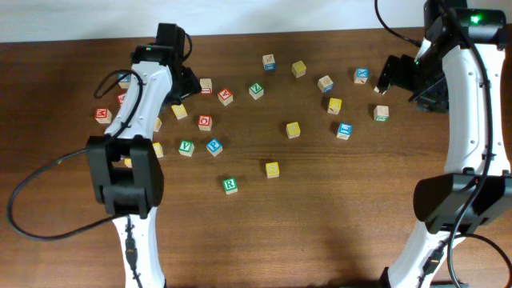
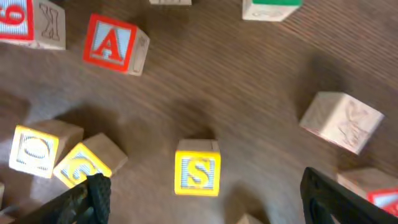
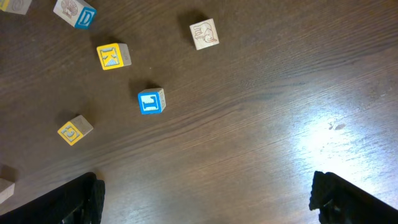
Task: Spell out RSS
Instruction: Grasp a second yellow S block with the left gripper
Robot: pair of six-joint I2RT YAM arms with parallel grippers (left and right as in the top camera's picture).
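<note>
Dark brown wooden tabletop point(image 1: 320, 232) carries a loose scatter of small wooden letter cubes, and none are lined up yet. Your white-faced cube with the green R point(image 1: 230, 186) sits alone at the near centre, well apart from both arms. One yellow-faced S cube point(image 2: 197, 168) lies at the far left, between the fingers of the left gripper point(image 2: 203, 198), whose jaws stand apart and touch nothing. The right gripper point(image 3: 205, 190) hangs over bare wood at the far right, jaws also wide apart.

Your main risk is a look-alike. I count one R, one readable S, and at least six yellow-faced cubes overhead with letters too small to read, so the second S is unconfirmed. Just left of the S sit a yellow O cube point(image 2: 34, 151) and a second yellow cube point(image 2: 81, 165) touching it. If the grasp drifts left, a finger could knock them. The red A cube point(image 2: 111, 43) lies farther off and looks safe.
</note>
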